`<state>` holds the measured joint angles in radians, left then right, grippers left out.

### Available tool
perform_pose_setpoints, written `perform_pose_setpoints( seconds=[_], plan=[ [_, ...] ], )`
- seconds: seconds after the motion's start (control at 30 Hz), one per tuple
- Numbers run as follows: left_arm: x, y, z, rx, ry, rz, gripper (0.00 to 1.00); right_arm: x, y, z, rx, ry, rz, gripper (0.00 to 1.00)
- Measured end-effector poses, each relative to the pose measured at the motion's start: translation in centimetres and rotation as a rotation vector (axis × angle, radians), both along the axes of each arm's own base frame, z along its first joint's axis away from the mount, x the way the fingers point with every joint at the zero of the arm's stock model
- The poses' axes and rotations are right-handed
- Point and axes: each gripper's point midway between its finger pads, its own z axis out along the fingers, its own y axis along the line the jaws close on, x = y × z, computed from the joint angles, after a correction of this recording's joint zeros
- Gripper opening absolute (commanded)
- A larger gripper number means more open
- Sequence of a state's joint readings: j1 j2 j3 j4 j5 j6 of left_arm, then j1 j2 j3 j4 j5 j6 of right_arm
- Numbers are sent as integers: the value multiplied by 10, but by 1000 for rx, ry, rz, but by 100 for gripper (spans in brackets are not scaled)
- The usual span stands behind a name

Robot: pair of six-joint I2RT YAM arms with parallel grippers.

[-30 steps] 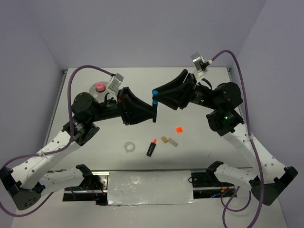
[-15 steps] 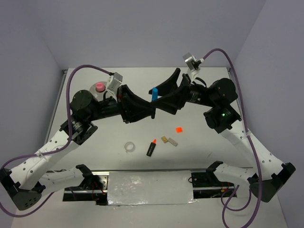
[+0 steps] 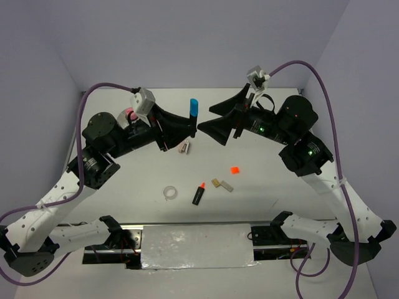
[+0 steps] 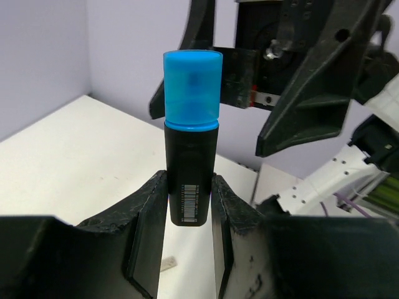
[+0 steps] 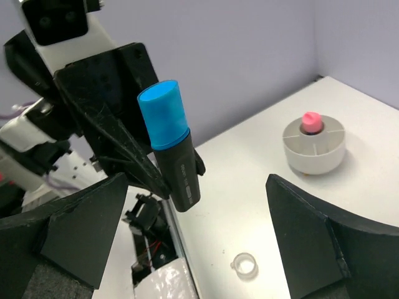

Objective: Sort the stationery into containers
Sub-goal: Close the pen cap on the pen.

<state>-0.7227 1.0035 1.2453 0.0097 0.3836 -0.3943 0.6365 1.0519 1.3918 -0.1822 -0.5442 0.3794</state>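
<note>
Walls point(image 3: 187, 43) of pale lavender close round a matte white table point(image 3: 268, 187) on three sides, and a crinkled silvery sheet point(image 3: 196, 246) lies along its near edge between the arm bases. Above the middle of the table, clear of the surface, the left gripper point(image 3: 191, 129) is clamped on the lower body of the blue-capped marker point(image 3: 194, 107), cap upward. The right gripper point(image 3: 206, 119) faces it from just beside, jaws spread wide and grasping nothing. Only the overhead view takes in all the loose pieces lying nearer the bases: the orange-capped marker point(image 3: 198, 194), an orange square point(image 3: 235, 169), tan and grey blocks point(image 3: 222, 184) just beside each other, and a small pale piece point(image 3: 185, 147) below the grippers. The right wrist camera alone gives a clean look at the round dish point(image 5: 313, 161) with the pink cylinder point(image 5: 310, 121) upright inside it, though which compartment cannot be told. It also shows the clear tape ring point(image 5: 245, 266) lying flat, well apart from the dish. The left wrist view adds a barcode label on the marker's black barrel. The cap is a smooth, translucent blue cylinder, while the fingers point(image 4: 146, 215) are coarse, grainy black wedges. The dish is whitish with thin partition walls.
</note>
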Motion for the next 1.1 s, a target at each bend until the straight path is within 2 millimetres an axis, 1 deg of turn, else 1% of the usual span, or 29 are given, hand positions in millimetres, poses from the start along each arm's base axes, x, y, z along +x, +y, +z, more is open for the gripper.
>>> perform_pose_setpoints(
  seconds=[0.03,0.13,0.17,0.23,0.33,0.43,0.53,0.67,0.7,0.77,0.8,0.87,0.9,1.0,1.1],
  plan=[
    [2,2,1,2,-6,16,0,3,0,1,-4,6,-27,100],
    [12,7,0,18,-23,78,0,2,5,4,1,11,-77,99],
    [15,8,-1,26,-25,95,0,1,8,4,3,15,-89,94],
    [20,11,0,43,-32,126,0,0,11,4,7,19,-116,87],
    [23,14,6,56,-56,148,0,6,12,6,19,25,-177,77],
    [24,14,11,60,-79,153,0,16,12,7,24,27,-231,72],
    [24,14,11,63,-82,151,0,26,17,6,28,30,-266,70],
    [26,12,7,73,-72,150,0,33,25,0,19,36,-276,66],
    [27,11,6,77,-70,149,0,34,28,0,18,36,-275,62],
    [27,9,3,85,-64,142,0,35,31,-1,13,36,-271,58],
    [28,9,2,88,-61,141,0,36,33,0,18,33,-270,53],
    [28,7,-1,93,-57,134,0,37,37,2,23,26,-267,49],
    [28,7,-1,94,-55,133,0,37,38,3,27,24,-265,43],
    [28,6,-2,95,-55,133,0,36,42,6,35,11,-255,35],
    [29,7,-1,94,-53,139,0,35,44,7,36,1,-251,30]
  ],
)
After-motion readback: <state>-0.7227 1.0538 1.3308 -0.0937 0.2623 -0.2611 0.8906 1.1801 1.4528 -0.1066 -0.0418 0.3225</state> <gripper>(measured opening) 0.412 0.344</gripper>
